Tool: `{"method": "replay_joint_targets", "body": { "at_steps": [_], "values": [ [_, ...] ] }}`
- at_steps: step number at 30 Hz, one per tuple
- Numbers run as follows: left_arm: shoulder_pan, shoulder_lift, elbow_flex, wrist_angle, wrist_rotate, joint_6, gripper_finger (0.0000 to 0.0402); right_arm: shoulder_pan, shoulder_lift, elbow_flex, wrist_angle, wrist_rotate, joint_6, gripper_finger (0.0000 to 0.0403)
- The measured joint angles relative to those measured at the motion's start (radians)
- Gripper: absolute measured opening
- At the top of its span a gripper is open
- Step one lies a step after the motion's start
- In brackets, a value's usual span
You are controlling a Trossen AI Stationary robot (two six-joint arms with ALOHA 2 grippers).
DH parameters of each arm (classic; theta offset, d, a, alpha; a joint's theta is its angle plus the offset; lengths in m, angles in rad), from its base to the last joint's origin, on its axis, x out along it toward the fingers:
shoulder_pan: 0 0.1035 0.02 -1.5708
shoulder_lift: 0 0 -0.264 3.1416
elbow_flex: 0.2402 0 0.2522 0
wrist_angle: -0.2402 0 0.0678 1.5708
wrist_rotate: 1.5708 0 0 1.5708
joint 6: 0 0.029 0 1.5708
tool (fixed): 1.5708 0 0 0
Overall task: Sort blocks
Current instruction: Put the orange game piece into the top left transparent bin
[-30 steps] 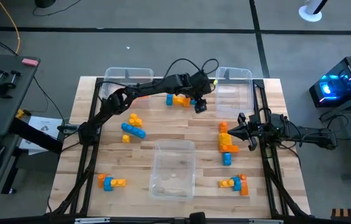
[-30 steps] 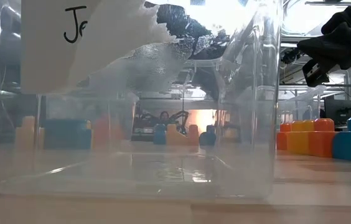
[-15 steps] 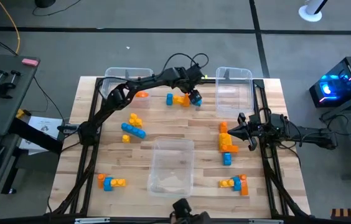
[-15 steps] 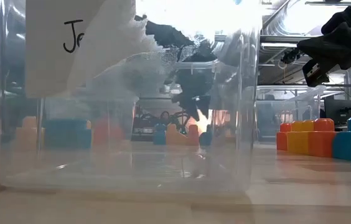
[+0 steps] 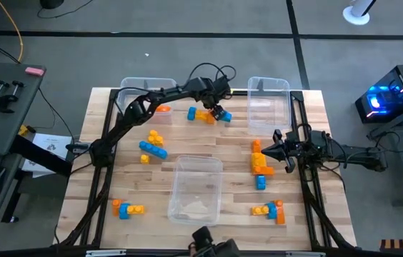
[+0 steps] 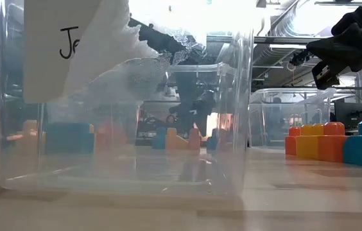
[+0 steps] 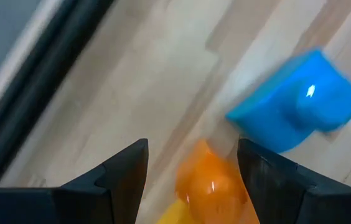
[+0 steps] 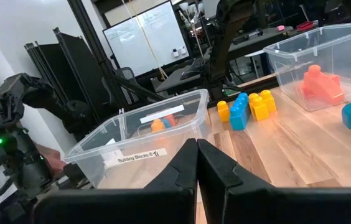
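Left gripper: jaws apart over the orange-and-blue blocks, holding nothing.
Blocks: far-centre table, row running left-right.
Right gripper: closed, empty, waiting at right.

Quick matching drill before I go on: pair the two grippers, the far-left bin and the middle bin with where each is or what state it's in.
Column one:
1. left gripper
2. right gripper
3. far-left bin
4. middle bin

Column two:
A. shut, beside the orange-and-yellow stack
B. holds an orange block
C. open, over the orange and blue cluster
D. near table edge, between the arms

Pairs: 1-C, 2-A, 3-B, 4-D
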Motion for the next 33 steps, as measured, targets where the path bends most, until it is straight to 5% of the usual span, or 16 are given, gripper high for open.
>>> {"method": "replay_joint_targets", "body": {
  "at_steps": [15, 33],
  "values": [
    [0.000, -0.016, 0.095, -0.179, -0.004, 0.106, 0.0234, 0.000, 0.000, 0.000, 0.000, 0.000, 0.000, 0.0001],
    [-0.021, 0.019, 0.096, -0.179, 0.049, 0.080, 0.0234, 0.000, 0.000, 0.000, 0.000, 0.002, 0.000, 0.0001]
  ]
}}
